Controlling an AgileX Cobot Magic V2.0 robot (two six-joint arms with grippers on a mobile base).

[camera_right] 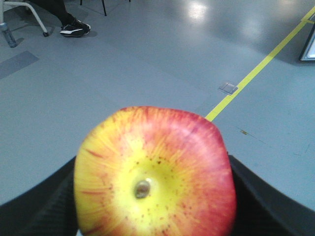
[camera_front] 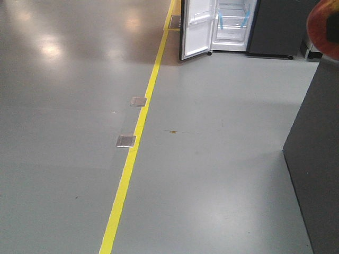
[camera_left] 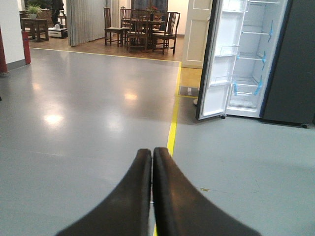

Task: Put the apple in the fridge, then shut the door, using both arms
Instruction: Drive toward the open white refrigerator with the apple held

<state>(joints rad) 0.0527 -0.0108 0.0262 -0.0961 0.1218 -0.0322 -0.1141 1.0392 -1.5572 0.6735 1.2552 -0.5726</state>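
Note:
The apple (camera_right: 155, 172), red with yellow patches, fills the right wrist view with its stem dimple facing the camera. My right gripper (camera_right: 155, 201) is shut on it, with black fingers (camera_right: 261, 196) on both sides. The apple also shows as a red blur at the top right edge of the front view (camera_front: 322, 26). The fridge (camera_front: 231, 24) stands far ahead, white inside with shelves and blue tape. Its door (camera_front: 196, 29) hangs open to the left. In the left wrist view the fridge (camera_left: 251, 54) and door (camera_left: 216, 64) are also far off. My left gripper (camera_left: 151, 155) is shut and empty above the floor.
A yellow floor line (camera_front: 139, 127) runs toward the fridge, with two metal floor plates (camera_front: 126, 141) beside it. A dark cabinet (camera_front: 318, 159) stands close on the right. A table with chairs (camera_left: 140, 27) is far back. A person's shoe (camera_right: 74, 27) shows at the left.

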